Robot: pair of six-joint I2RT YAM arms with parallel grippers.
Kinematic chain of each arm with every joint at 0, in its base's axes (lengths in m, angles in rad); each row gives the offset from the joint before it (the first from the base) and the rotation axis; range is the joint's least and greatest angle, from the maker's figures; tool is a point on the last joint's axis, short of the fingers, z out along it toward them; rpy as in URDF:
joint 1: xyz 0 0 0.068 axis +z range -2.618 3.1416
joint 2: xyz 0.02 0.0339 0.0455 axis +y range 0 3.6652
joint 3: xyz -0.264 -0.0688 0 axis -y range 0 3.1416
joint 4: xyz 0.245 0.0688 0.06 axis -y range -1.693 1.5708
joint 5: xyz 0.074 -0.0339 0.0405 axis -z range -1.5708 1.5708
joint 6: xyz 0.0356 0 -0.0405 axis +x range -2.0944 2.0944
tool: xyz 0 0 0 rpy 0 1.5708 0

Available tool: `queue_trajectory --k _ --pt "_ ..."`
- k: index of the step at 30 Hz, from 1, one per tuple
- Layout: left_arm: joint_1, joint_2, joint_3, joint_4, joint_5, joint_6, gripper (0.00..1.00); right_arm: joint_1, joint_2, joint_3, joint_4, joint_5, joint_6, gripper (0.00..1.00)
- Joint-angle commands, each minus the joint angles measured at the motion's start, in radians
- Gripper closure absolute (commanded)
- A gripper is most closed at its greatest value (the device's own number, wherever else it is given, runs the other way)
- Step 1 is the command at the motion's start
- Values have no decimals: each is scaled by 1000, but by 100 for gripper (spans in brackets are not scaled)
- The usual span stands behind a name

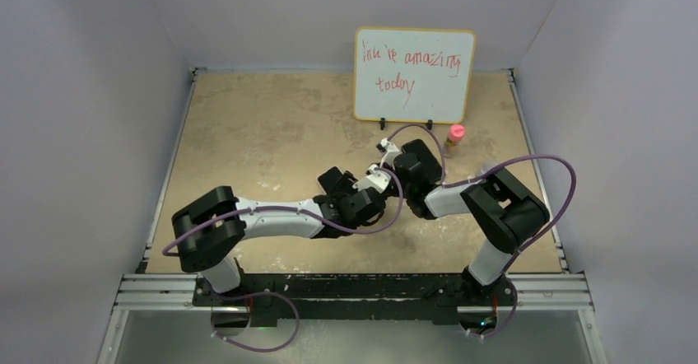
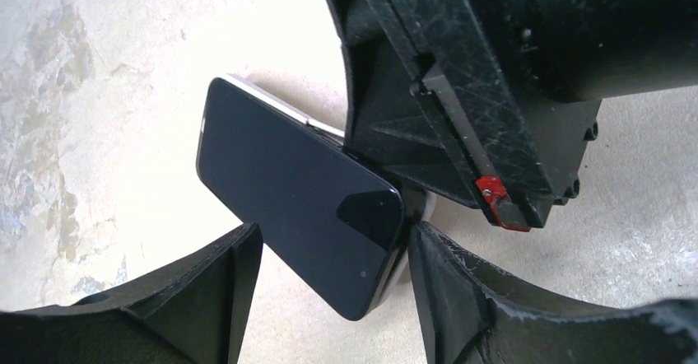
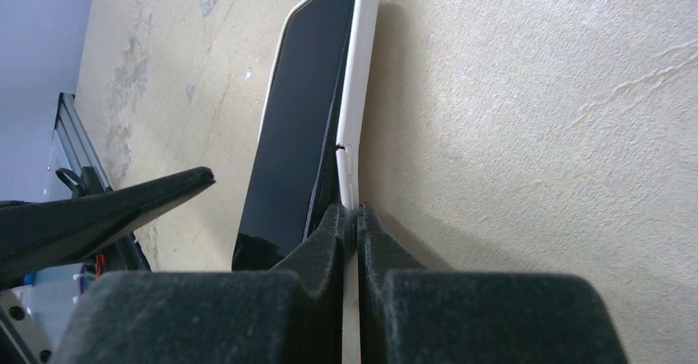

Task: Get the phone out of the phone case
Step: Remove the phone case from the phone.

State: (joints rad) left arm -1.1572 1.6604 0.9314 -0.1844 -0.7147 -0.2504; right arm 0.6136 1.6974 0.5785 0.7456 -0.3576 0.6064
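Observation:
The phone, black with a dark screen, sits tilted in its white case. In the right wrist view the phone has lifted away from the case's side wall at the near end. My right gripper is shut on that thin white wall. My left gripper is open around the phone's lower corner. Its right finger touches the corner, where a strip of the case shows, and its left finger stands apart. In the top view both grippers meet at mid table and hide part of the phone.
A whiteboard with red writing stands at the back of the table. A small bottle with a pink cap stands beside it on the right. Purple cables loop over both arms. Grey walls enclose the tan tabletop.

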Motion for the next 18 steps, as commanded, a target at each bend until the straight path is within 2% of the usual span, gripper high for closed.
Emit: queue_trajectory --k 1,5,18 --pt "2 -63 11 9 -39 6 32 -6 -5 43 63 -43 11 100" --pt "5 -47 17 -23 -108 -9 32 -6 -5 42 63 -43 11 100" --pt "2 51 37 -27 -181 18 34 -6 12 47 80 -70 27 100"
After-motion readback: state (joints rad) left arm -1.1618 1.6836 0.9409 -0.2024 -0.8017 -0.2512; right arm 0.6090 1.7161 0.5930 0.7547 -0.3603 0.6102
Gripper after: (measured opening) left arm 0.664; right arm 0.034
